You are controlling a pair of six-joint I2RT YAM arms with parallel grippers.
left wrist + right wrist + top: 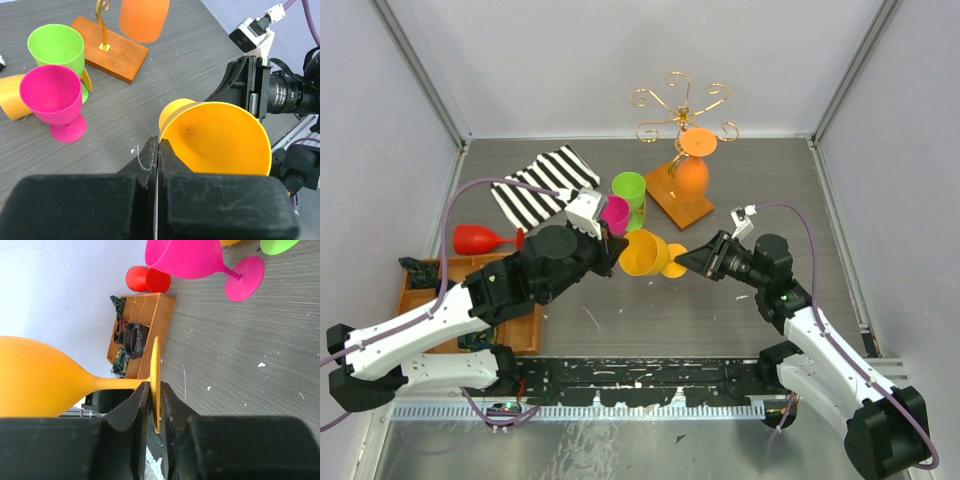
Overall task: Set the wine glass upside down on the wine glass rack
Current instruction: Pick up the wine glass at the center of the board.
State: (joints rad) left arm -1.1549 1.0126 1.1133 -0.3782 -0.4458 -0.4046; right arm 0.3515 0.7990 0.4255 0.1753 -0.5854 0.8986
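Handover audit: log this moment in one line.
yellow plastic wine glass: airborne | left end effector: shut on rim | right end effector: gripping foot | phase: handover

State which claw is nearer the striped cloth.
Left. The left claw sits just beside the striped cloth's near right corner; the right claw lies farther right, beyond the yellow glass.

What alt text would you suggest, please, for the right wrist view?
The right gripper straddles the thin foot of a yellow wine glass turned sideways, bowl to the left. Beyond, on the grey table, are a pink glass, a red glass and a compartmented wooden tray.
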